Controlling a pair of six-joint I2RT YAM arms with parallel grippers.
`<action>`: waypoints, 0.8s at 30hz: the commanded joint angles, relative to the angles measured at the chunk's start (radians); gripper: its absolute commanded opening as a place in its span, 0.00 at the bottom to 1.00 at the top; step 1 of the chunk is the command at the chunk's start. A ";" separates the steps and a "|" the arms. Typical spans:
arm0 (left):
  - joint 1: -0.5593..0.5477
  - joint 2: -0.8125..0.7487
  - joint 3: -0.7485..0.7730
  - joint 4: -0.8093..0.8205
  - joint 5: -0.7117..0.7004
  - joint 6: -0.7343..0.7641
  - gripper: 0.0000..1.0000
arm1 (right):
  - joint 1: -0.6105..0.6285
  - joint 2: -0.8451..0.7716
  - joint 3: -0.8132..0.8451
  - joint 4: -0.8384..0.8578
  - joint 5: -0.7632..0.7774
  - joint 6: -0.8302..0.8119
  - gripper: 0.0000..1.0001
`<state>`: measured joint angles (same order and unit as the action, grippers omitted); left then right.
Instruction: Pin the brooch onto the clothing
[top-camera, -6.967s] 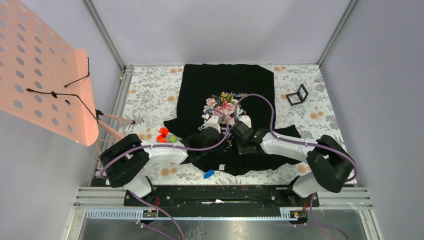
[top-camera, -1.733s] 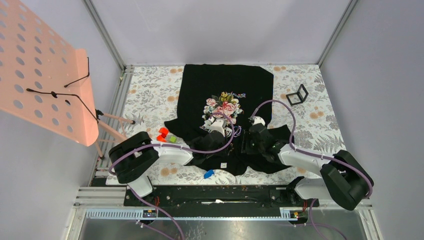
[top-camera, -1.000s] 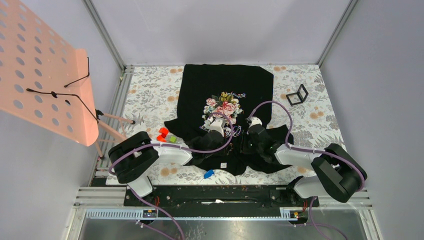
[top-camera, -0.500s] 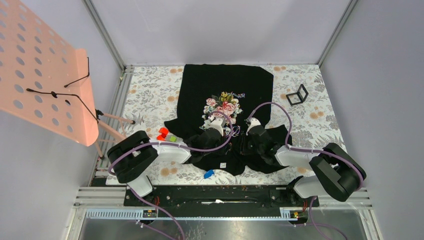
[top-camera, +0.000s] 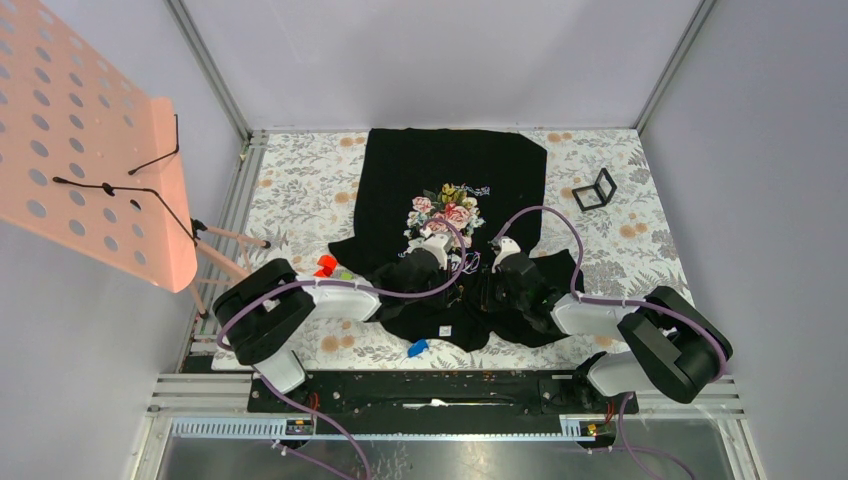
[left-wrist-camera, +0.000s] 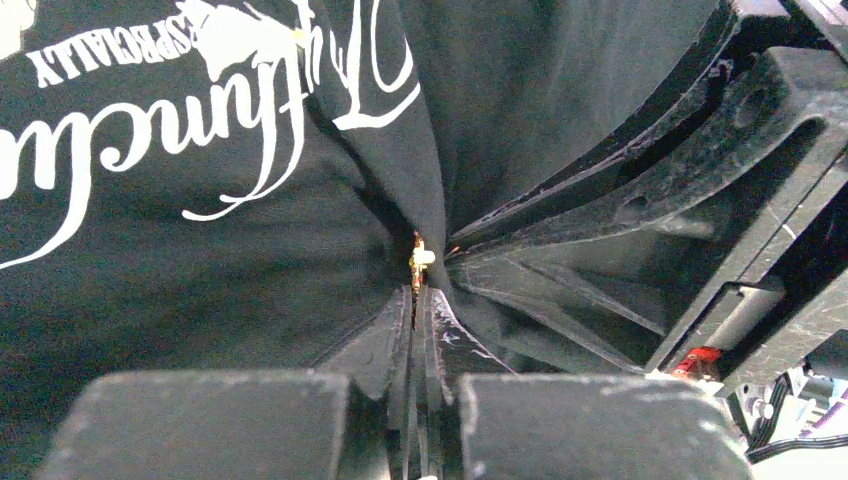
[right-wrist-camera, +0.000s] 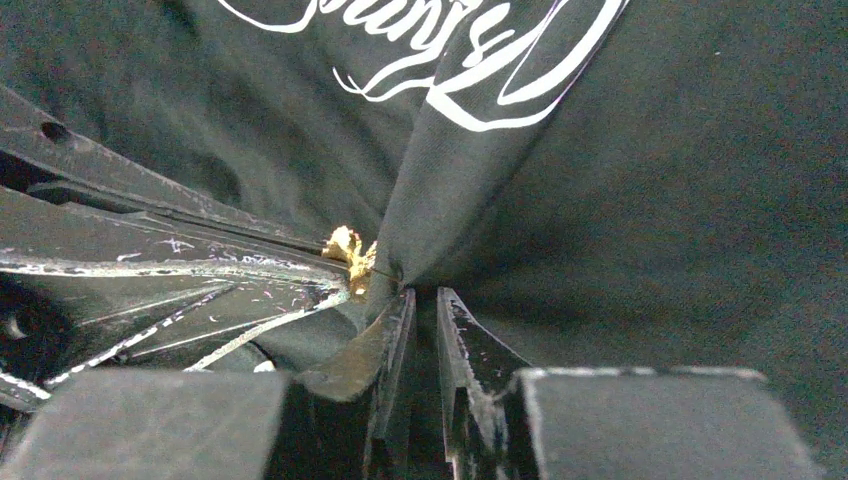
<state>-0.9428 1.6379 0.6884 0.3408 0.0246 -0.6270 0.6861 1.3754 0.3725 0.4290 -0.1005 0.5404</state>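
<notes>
There it was: the left end effector (left-wrist-camera: 414, 300) was clamped fully shut, and the little gold brooch (left-wrist-camera: 420, 258) sat right at its tips, gripped there as far as I could see. All this was just on the near side of the white script lettering (left-wrist-camera: 240, 120), toward the arm bases, where the black T-shirt (top-camera: 455, 165) stood up in a sharp fold (right-wrist-camera: 470, 180). The fold ran down from the lettering and its point ended right against the brooch.

From the other side, the right end effector (right-wrist-camera: 425, 300) had its jaws a thin slit apart, tips at the fold's point. Whether they had any cloth, I couldn't tell.

What mattered was this: the brooch lay just off the right tips, on the left arm's side of the fold, touching it. Its long axis looked to run in line with the left fingers, up toward the lettering, though it was too small to be sure. The left arm was plainly nearer. To my eye the push had to go sideways through that fold, toward the right tips.
</notes>
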 joint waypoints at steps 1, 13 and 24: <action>0.008 0.011 0.039 0.000 0.068 0.033 0.00 | 0.001 -0.018 -0.008 0.045 -0.044 -0.029 0.19; 0.026 0.019 0.039 0.004 0.114 0.050 0.00 | 0.000 -0.023 -0.014 0.057 -0.034 -0.060 0.19; 0.032 0.016 0.039 -0.002 0.126 0.068 0.00 | 0.001 -0.020 -0.002 0.060 -0.037 -0.090 0.20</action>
<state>-0.9150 1.6466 0.6994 0.3332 0.1028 -0.5797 0.6861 1.3716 0.3611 0.4545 -0.1226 0.4835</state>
